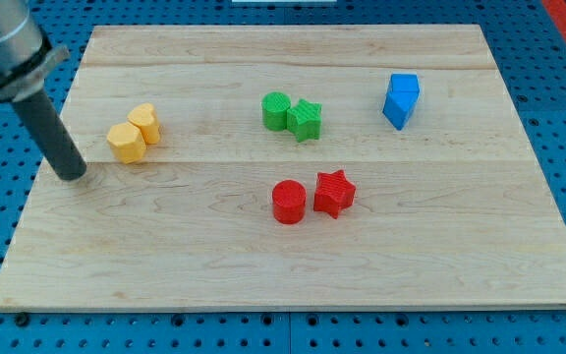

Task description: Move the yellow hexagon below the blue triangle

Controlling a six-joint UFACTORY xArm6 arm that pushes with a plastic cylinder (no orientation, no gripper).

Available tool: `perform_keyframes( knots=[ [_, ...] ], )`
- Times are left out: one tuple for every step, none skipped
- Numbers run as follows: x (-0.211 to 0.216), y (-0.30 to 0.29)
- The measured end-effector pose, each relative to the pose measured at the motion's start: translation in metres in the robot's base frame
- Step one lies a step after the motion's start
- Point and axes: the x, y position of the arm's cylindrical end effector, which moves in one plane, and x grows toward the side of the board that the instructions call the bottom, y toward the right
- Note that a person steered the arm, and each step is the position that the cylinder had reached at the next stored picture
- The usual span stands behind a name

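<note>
The yellow hexagon (125,143) lies at the board's left, touching a second yellow block (144,123) just up and right of it. The blue blocks (401,99) stand stacked close together at the upper right; I cannot tell the triangle from the other blue piece. My tip (72,175) rests on the board at the view's left, a short way down and left of the yellow hexagon, not touching it.
A green cylinder (276,110) and a green star (305,120) sit together at the upper middle. A red cylinder (288,202) and a red star (334,192) sit together at the centre. The wooden board (293,280) lies on a blue pegboard.
</note>
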Motion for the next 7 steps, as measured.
perform_keyframes(
  knots=[
    [-0.035,0.014],
    [-0.045,0.046],
    [-0.039,0.043],
    [-0.031,0.026],
    [-0.024,0.018],
    [-0.043,0.068],
    [-0.059,0.118]
  ],
)
